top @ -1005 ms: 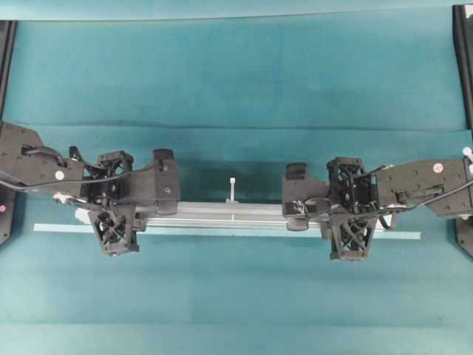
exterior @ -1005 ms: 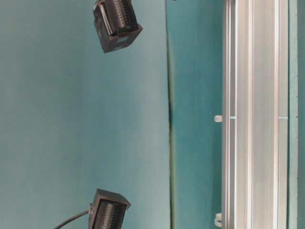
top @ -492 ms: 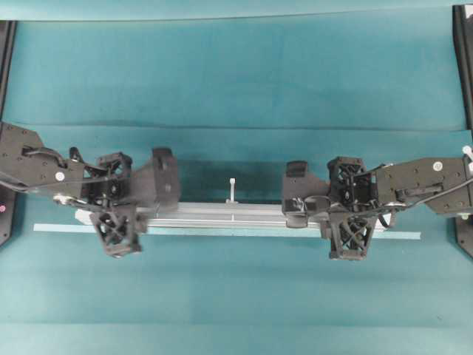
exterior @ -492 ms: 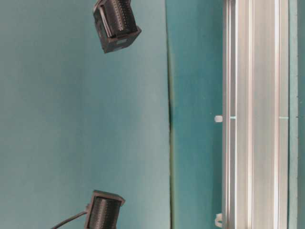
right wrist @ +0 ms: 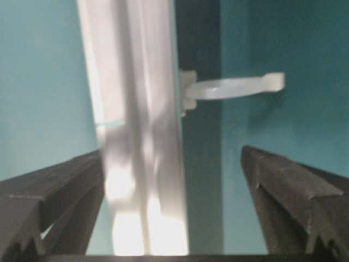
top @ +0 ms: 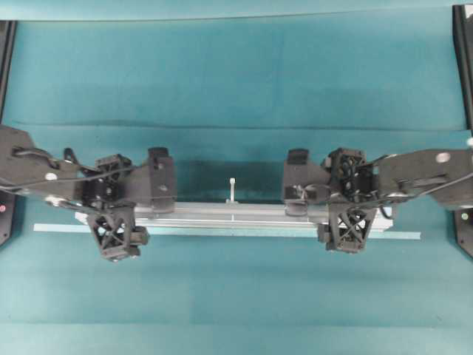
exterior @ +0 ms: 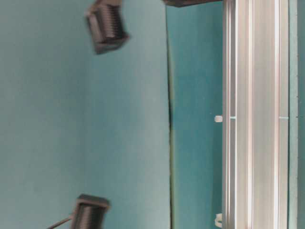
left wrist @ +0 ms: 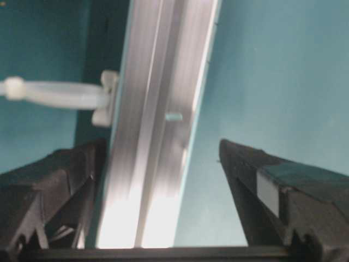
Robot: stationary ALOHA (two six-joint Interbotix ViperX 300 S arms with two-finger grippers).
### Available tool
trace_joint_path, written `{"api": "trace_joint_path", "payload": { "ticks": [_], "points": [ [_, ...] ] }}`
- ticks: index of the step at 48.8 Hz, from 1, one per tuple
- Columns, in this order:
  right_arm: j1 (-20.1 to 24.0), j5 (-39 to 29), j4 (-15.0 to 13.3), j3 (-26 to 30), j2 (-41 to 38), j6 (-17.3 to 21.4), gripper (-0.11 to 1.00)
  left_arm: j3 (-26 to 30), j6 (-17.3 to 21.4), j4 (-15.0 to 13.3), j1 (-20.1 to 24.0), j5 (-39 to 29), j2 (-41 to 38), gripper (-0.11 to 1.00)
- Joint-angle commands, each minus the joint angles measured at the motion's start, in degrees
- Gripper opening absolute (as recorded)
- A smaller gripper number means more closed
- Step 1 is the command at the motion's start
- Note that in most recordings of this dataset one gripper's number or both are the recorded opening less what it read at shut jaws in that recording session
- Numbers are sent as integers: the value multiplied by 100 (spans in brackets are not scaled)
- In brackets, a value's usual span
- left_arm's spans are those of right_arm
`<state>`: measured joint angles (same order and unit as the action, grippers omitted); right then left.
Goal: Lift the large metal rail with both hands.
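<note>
On the teal table (top: 236, 74), both grippers' jaws gape wide, straddling the large metal rail (top: 236, 214) without clamping it.

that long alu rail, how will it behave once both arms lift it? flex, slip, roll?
The large metal rail looks like rigid grooved extrusion, so it probably won't sag. Its bare shiny faces may slip in the jaws. The left gripper and right gripper, jaws open, straddle it well apart, so uneven lifting would likely tilt it.

A wrinkled teal cloth covering (top: 236, 74) spreads across the whole flat work surface, with a long horizontal crease. Black frame posts (top: 464, 59) stand at both side edges.
</note>
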<state>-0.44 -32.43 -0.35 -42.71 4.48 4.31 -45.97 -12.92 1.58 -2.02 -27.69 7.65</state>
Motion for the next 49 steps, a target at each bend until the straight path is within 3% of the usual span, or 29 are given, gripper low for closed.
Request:
{"api": "trace_joint_path", "payload": {
  "ticks": [1,17,33,49],
  "points": [
    [0,-70,-18,114,334,26,96,97,18,-9,9,-123,352,89],
    [-35,-44,-53,141,1661,9,96,185,185,-9,18,-571,1635,89],
    [-132,202,-97,-79,2487,9,96,211,290,-9,26,-519,2443,88],
    [-149,809,-141,-246,3164,9,96,202,299,-9,35,-53,2953,88]
  ]
}}
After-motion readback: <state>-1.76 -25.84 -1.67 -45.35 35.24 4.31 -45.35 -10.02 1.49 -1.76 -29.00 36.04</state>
